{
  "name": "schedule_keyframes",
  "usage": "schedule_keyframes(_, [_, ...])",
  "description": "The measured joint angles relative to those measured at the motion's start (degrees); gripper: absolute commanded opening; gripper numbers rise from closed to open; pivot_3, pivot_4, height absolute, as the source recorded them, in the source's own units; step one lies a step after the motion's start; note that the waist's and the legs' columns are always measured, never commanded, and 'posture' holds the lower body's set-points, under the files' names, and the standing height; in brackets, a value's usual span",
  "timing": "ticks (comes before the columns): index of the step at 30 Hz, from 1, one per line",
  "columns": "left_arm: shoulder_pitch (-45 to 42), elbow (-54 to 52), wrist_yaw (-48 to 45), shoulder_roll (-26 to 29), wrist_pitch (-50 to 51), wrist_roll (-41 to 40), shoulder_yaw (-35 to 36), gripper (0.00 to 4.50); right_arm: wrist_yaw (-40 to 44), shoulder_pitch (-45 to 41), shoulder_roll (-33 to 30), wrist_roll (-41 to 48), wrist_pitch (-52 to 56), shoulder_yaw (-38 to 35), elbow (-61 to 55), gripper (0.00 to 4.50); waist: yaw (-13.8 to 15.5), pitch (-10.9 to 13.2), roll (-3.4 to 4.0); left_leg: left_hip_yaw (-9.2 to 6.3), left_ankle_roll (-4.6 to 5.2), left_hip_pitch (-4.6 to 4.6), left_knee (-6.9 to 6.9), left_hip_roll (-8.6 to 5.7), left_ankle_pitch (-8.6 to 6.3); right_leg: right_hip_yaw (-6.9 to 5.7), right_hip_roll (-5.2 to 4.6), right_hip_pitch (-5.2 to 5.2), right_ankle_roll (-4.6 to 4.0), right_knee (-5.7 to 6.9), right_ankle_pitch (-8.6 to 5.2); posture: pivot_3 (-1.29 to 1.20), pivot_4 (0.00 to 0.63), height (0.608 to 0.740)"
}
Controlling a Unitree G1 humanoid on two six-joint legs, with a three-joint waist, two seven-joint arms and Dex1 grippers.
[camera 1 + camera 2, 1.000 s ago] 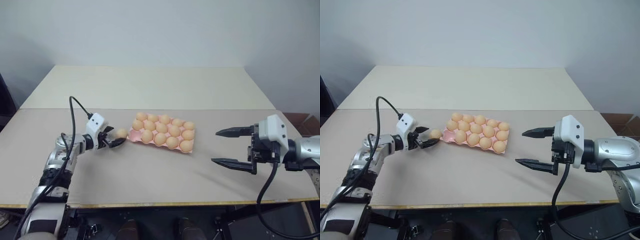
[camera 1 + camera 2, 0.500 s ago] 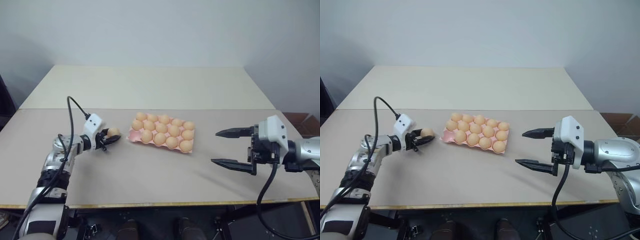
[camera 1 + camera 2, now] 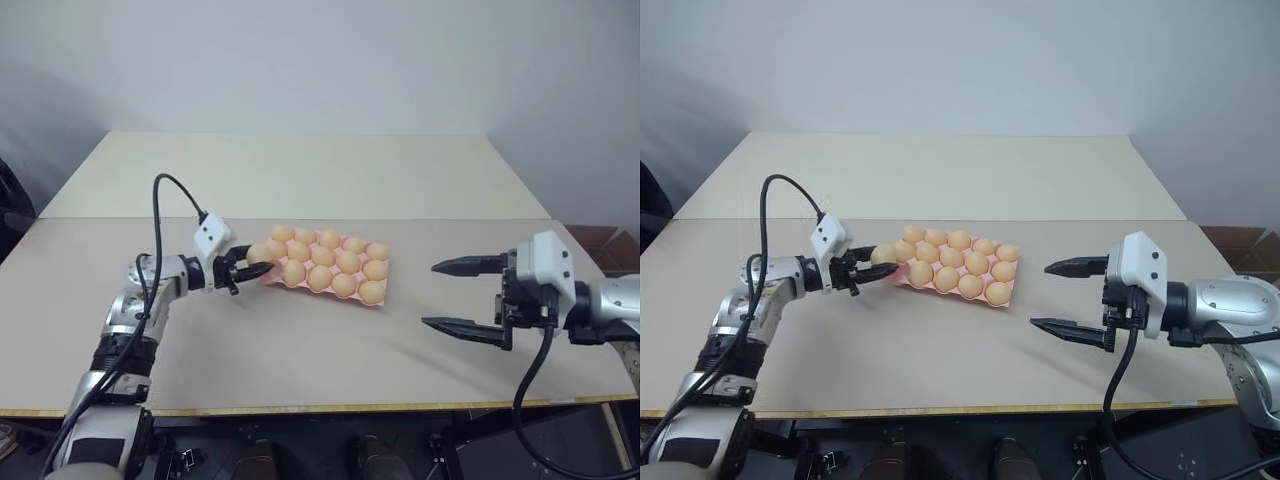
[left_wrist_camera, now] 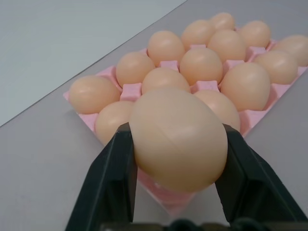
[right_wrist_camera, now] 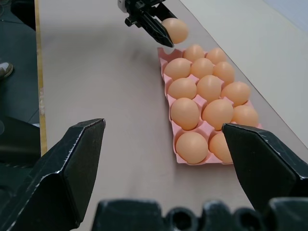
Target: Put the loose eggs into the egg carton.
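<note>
The table (image 3: 320, 350) lay wide and pale under it all, a second lighter table (image 3: 300, 175) butted against its far edge. On the near table, a little left of centre, sat the pink egg carton (image 3: 272, 275), tilted slightly off square, with eggs (image 3: 347, 262) seated in its cups; how many cups stood free could not be counted. Off to the right, well apart from the carton, hung the right gripper (image 3: 455, 296), jaws spread wide, nothing between them, black fingers pointing toward the carton. And there on the left was the left gripper (image 3: 250, 262), jaws clenched on one loose egg (image 3: 259, 253), the egg pinched at its sides between the two black fingers (image 4: 113, 178). From the left wrist camera, that egg (image 4: 178, 139) loomed over the carton's near corner, clear of the table. From the right wrist camera, the held egg (image 5: 175, 30) hovered just beside the carton's end, lifted above the tabletop.
</note>
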Motion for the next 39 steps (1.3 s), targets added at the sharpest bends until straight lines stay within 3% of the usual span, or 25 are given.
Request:
schedule_keyframes(4, [-0.18, 0.71, -0.22, -0.01, 0.20, 0.08, -0.33, 4.42, -0.44, 0.29, 0.00, 0.08, 0.05, -0.01, -0.38, 4.50, 0.05, 0.00, 0.00, -0.01, 0.00, -0.01, 0.00, 0.00, 0.00, 0.00, 0.00, 0.00, 0.00, -0.01, 0.00, 0.00, 0.150, 0.740])
schedule_keyframes(5, [-0.18, 0.69, -0.20, 0.11, 0.20, 0.08, -0.32, 4.48, -0.49, 0.35, 0.00, 0.13, 0.07, -0.02, -0.51, 4.50, 0.07, 0.00, 0.00, -0.01, 0.00, -0.01, 0.00, 0.00, 0.00, 0.01, 0.00, 0.00, 0.00, -0.02, 0.00, 0.00, 0.150, 0.740])
schedule_keyframes(11, [1.65, -4.10, 0.42, 2.81, 0.99, -0.74, 1.33, 4.48, -0.81, 0.42, 0.00, 0.39, 0.08, -0.01, -0.84, 4.50, -0.10, 0.00, 0.00, -0.01, 0.00, -0.01, 0.00, 0.02, 0.00, 0.00, 0.00, 0.00, 0.00, -0.02, 0.00, 0.00, 0.150, 0.740])
schedule_keyframes(16, [7.93, -14.61, -2.31, 9.85, 5.40, -6.03, 6.76, 4.48, -0.71, 0.20, 0.01, 0.40, 0.08, 0.11, -0.66, 4.50, -0.58, 0.00, 0.00, -0.01, 0.00, 0.00, -0.01, 0.05, 0.00, 0.00, 0.01, -0.04, 0.00, 0.00, -0.01, 0.00, 0.150, 0.740])
schedule_keyframes(22, [21.88, -24.76, -6.55, 19.98, 10.80, -12.51, 17.40, 4.48, 0.07, -0.23, 0.00, 0.36, -0.03, 0.30, 0.65, 4.50, -1.16, 0.00, 0.01, 0.01, -0.01, 0.06, -0.01, 0.08, -0.01, 0.00, 0.00, -0.03, -0.27, -0.01, -0.17, 0.00, 0.150, 0.740])
schedule_keyframes(33, [44.30, -44.53, -6.07, 21.73, 21.89, -23.06, 39.51, 4.48, 2.38, -1.73, 0.09, 0.26, -0.74, 1.39, 3.93, 4.50, -0.73, 0.00, 0.01, 0.04, -0.02, 0.05, -0.02, 0.07, -0.01, -0.02, -0.07, -0.10, -0.39, -0.03, -0.25, 0.00, 0.150, 0.740])
schedule_keyframes(39, [47.60, -48.96, -4.13, 21.70, 25.06, -26.24, 43.24, 4.48, 3.20, -2.06, 0.09, 0.26, -0.77, 2.24, 4.69, 4.50, -0.42, 0.00, 0.01, 0.04, -0.02, 0.06, -0.02, 0.06, -0.02, -0.02, -0.07, -0.09, -0.40, -0.04, -0.26, 0.00, 0.150, 0.740])
